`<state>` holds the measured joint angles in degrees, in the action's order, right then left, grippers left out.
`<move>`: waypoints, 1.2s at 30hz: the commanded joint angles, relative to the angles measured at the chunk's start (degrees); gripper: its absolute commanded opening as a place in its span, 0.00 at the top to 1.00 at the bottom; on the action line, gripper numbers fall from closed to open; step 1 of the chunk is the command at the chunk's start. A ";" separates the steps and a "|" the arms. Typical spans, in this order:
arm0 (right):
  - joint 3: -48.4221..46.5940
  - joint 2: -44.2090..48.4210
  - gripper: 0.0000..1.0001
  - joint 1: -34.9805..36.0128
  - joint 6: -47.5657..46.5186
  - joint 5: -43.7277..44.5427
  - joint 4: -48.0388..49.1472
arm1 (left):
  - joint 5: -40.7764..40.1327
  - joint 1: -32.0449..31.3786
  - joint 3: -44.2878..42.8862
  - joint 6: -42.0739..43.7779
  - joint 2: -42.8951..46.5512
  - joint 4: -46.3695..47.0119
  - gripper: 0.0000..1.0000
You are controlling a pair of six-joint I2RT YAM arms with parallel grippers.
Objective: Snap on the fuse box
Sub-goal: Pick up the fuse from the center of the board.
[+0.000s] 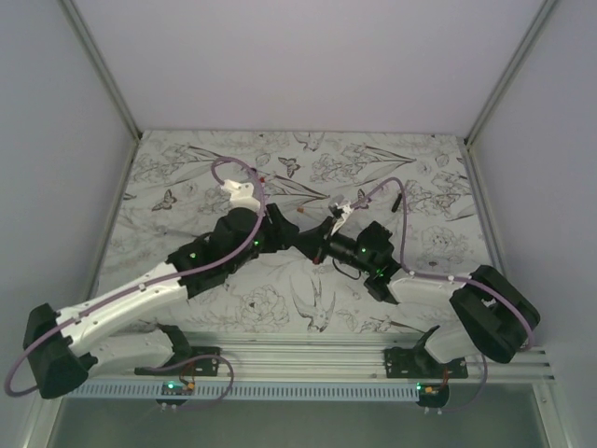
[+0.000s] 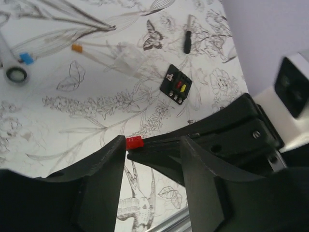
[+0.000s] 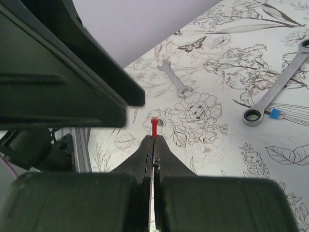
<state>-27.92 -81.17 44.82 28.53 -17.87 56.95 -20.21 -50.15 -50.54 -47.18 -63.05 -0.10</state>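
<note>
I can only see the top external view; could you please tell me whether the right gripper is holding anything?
Observer: Yes, the right gripper is shut on a small red fuse.
Operator: Thank you. What on the table is hidden from me?
Observer: The fuse box lies flat on the table, apart from both grippers.
Operator: And the other gripper?
Observer: The left gripper is open, with the red fuse close beside one finger.

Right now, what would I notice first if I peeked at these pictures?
The right claw pinches a tiny red fuse, holding it close to the open left claw above the flowery table. On the table beyond them lies the little black fuse box.
</note>
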 commanded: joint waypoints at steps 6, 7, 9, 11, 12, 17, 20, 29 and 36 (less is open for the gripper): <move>-4.14 3.62 1.00 -6.86 -4.87 -22.16 -8.99 | 29.02 10.51 1.81 22.74 11.60 0.54 0.42; -4.67 4.03 1.00 -7.49 -5.25 -24.65 -10.34 | 31.93 11.91 1.85 23.46 12.01 0.01 0.42; -5.77 4.96 1.00 -8.36 -6.29 -28.82 -13.19 | 36.48 14.04 2.06 25.00 12.58 -0.96 0.43; -6.72 6.24 1.00 -9.04 -7.40 -31.89 -16.32 | 40.49 15.34 2.28 26.40 12.68 -1.30 0.44; -7.19 6.85 1.00 -9.30 -7.80 -33.10 -17.71 | 42.58 15.73 2.22 27.16 12.54 -1.42 0.44; -9.07 9.20 1.00 -10.35 -8.88 -37.62 -22.30 | 50.11 16.09 1.90 30.54 10.84 -1.65 0.49; -10.54 9.56 1.00 -10.41 -9.64 -39.97 -24.74 | 51.92 16.05 1.69 31.74 9.96 -1.45 0.54; -11.52 9.35 1.00 -10.40 -9.68 -41.89 -25.60 | 57.73 14.93 0.36 32.98 5.27 0.51 0.67; -11.54 9.35 1.00 -10.39 -9.50 -42.47 -25.26 | 57.73 14.47 -0.01 33.30 3.57 1.39 0.78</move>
<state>-37.47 -72.36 34.72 19.68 -58.83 31.75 35.18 -35.31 -49.12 -15.33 -59.11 -1.21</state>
